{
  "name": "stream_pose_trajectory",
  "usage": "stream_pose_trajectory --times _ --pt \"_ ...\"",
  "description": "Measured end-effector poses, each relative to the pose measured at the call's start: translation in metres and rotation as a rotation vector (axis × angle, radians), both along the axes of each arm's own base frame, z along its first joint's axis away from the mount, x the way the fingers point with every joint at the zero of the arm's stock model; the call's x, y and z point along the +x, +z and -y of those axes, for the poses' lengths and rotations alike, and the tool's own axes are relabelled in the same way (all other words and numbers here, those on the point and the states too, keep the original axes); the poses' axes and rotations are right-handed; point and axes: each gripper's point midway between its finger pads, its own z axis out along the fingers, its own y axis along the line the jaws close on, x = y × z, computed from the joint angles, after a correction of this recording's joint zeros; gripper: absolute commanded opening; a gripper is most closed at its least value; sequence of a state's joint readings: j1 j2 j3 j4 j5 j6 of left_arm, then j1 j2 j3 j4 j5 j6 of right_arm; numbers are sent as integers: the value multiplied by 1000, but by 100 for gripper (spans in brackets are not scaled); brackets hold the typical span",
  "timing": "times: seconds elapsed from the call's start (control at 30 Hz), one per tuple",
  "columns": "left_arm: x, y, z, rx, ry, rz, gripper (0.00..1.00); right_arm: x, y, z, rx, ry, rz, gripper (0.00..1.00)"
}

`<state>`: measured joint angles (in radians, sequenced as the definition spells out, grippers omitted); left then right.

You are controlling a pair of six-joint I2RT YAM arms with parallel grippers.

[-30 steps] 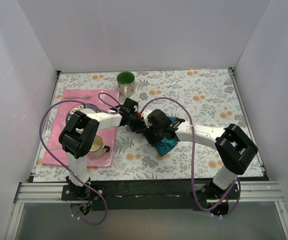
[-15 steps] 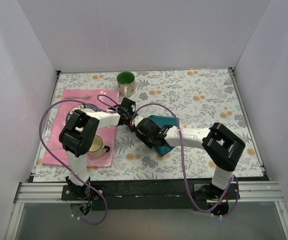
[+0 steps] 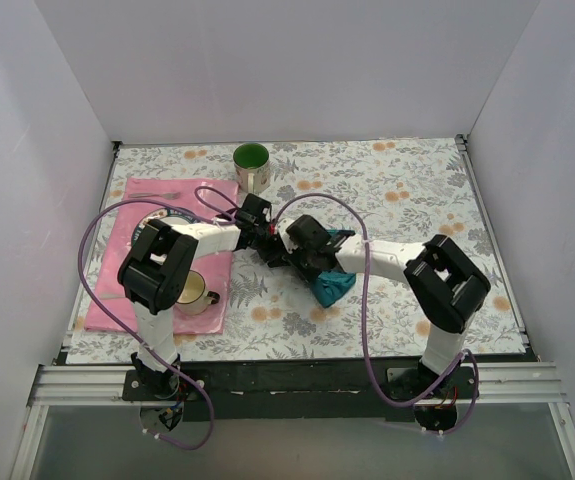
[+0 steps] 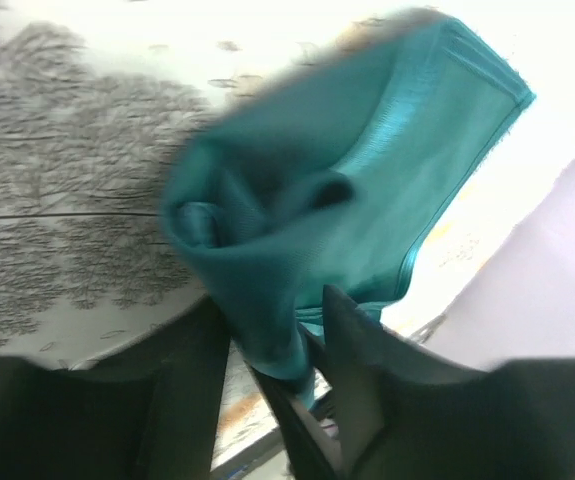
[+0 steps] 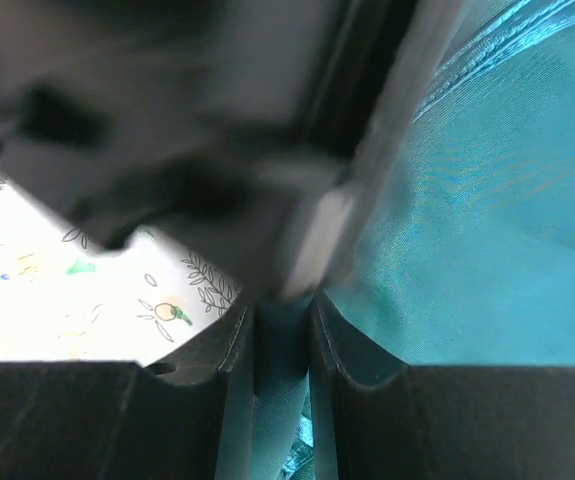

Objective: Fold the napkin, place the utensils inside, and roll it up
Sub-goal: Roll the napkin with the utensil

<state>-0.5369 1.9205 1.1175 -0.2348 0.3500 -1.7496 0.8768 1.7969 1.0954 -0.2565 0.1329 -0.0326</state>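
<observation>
Here the napkin (image 4: pixel 367 190), bunched mid-table (image 3: pixel 407 190), is gripped just once: one fold is being let go by the left tool (image 4: pixel 272 335), another is clamped in the right tool (image 5: pixel 282 325). Folding is judged in hand; next, the cloth must be drawn flat.

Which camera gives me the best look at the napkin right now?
Left wrist: the napkin shows nearly whole, with its folds and hemmed edge, one bunched end between the left gripper's fingers. Top external shows only a teal piece of it poking out under the arms. Right wrist is a blurred close-up of its cloth.
</observation>
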Motion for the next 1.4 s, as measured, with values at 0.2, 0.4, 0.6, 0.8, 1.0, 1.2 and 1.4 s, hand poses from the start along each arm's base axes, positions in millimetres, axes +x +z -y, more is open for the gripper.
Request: stream_pose_trajectory --times 0.2,0.4,0.6,0.8,1.0,1.2,1.4 --pt "9 10 3 8 -12 49 63 1 3 -4 196 35 -205 6" --pt "16 14 -6 33 42 54 74 -2 13 -23 416 127 -407 5" --pt "22 15 -13 47 88 72 79 -5 24 -33 620 207 -592 4" --pt "10 16 -12 50 25 93 77 -5 1 -7 660 29 -765 4" --pt "10 16 -9 47 20 91 73 -12 1 -2 631 -3 -740 4" --pt "5 15 -9 76 16 127 73 -12 2 -3 634 -19 -751 4" --pt "-7 14 -14 126 29 137 72 -12 2 -3 635 -27 -758 5"
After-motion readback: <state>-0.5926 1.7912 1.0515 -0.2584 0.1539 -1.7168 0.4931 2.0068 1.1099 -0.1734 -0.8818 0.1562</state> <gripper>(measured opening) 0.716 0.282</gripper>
